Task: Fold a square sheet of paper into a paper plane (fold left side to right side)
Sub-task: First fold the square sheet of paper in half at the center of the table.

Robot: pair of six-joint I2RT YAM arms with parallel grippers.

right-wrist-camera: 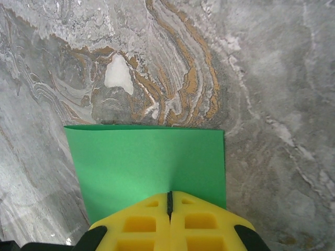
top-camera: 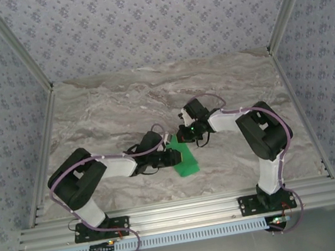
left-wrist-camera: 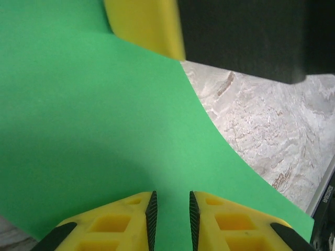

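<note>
- Table (top-camera: 150, 96): grey-brown marbled slab, walled on three sides by patterned panels (top-camera: 137, 15). Both arm bases are bolted to an aluminium rail (top-camera: 181, 212) at its near edge.
- Paper (top-camera: 184, 161): bright green and unmarked, lying on the near half of the table, roughly midway between the two arms. From above it reads as a narrow oblong set on a slant, its far end toward the right arm.
- Left end effector (top-camera: 170, 157): reaches in from the left and sits at the paper's left edge.
- Left end effector (left-wrist-camera: 171, 209), wrist view: the yellow fingers (left-wrist-camera: 131, 219) stand a narrow gap apart, hence open. Green paper (left-wrist-camera: 94, 115) shows in the gap and beyond it. Whether the tips touch the paper cannot be told.
- Right end effector (top-camera: 188, 133): reaches in from the right, over the paper's far end.
- Right end effector (right-wrist-camera: 170, 201), wrist view: the two yellow fingers meet with only a seam between them, hence closed. Their tips lie over the middle of the near edge of the paper (right-wrist-camera: 146, 162). Whether paper is pinched in the seam cannot be told.
- Paper outline, right wrist view: a rectangle wider than deep, folded over with its upper layer bowed up, with a straight far edge.
- Upper margin, left wrist view: a yellow finger (left-wrist-camera: 146, 23) and the black body of the right end effector stand over the paper. To the right is bare table (left-wrist-camera: 261, 115), where the paper's edge shows as a curve.
</note>
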